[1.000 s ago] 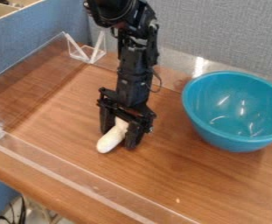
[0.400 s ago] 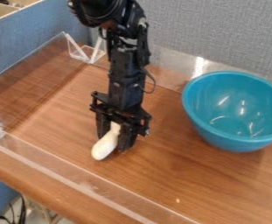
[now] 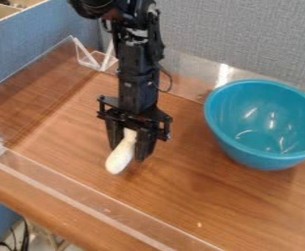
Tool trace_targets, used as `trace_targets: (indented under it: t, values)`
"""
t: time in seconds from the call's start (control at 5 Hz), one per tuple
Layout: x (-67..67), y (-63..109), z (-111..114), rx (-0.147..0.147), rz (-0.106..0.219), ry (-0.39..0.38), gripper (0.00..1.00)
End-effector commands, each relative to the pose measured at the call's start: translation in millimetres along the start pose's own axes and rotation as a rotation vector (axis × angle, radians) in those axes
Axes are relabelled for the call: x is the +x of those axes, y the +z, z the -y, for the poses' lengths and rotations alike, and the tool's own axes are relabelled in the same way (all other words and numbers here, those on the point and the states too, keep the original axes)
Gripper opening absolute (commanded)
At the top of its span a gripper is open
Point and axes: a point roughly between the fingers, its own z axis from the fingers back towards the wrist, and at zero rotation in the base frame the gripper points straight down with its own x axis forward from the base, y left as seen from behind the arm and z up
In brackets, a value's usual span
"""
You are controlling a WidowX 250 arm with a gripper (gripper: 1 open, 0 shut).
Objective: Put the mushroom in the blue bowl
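We see the mushroom (image 3: 120, 155) by its thick, cream-white stem, smooth and rounded at the end nearest us. It slants, with that end toward the lower left and the other running up between the dark fingers of the pincer (image 3: 137, 147), where we cannot make out the cap. To its right, well apart, we find the blue bowl (image 3: 262, 125): round, deep, glossy teal-blue, smooth-rimmed. It sits upright on the wooden worktop (image 3: 187, 201), its mouth facing up, and we see pale glints on its inner wall.
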Motion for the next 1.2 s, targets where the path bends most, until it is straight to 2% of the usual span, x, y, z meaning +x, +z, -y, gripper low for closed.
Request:
trace_targets:
  t: [0.0,0.4,0.6,0.8,1.0]
  values:
    - [11.5,11.4,-4,0.010,0.060,-0.036,0.00]
    - [24.5,-5.0,-10,0.017,0.038,-0.129,0.00]
    - [26.3,-5.6,-12,0.017,0.047,-0.181,0.00]
    - [27.7,-5.1,-14,0.016,0.059,-0.232,0.00]
    - [21.9,9.7,-15,0.013,0.073,-0.258,0.00]
